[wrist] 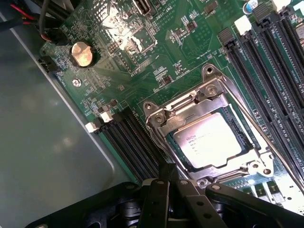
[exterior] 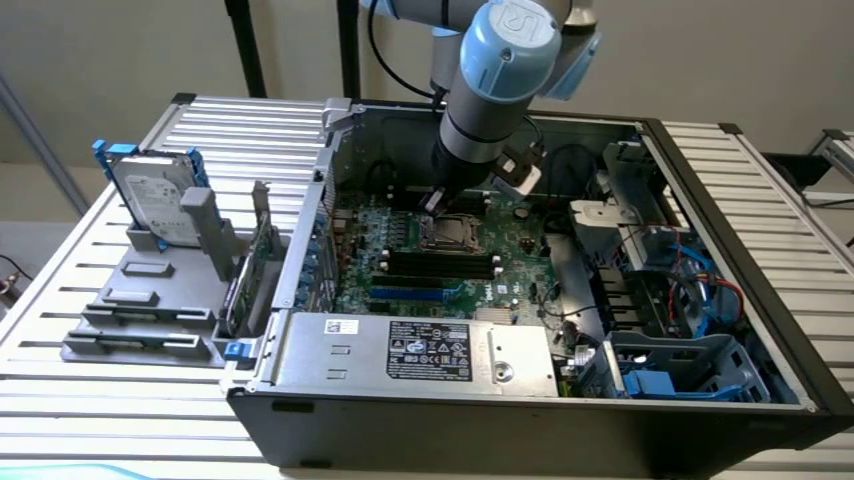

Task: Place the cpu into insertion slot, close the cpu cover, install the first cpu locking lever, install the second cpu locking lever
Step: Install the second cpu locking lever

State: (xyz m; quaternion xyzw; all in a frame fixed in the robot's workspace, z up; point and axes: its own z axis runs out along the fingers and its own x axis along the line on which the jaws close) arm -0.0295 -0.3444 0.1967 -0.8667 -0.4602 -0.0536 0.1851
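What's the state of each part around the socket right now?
cpu: seated in the insertion slot, flat.
cpu cover: closed down over the cpu.
locking lever: one still raised, its end out past the socket's corner.
gripper: shut, tip at the socket's edge.
hard drive: upright in its holder outside the case.

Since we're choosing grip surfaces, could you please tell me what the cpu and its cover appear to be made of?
The cpu: apparently metal-topped, matte pale silver, judging by its soft even sheen and printed marking. The cpu cover: likely bare steel, polished, given the bright glints along its stamped edges.
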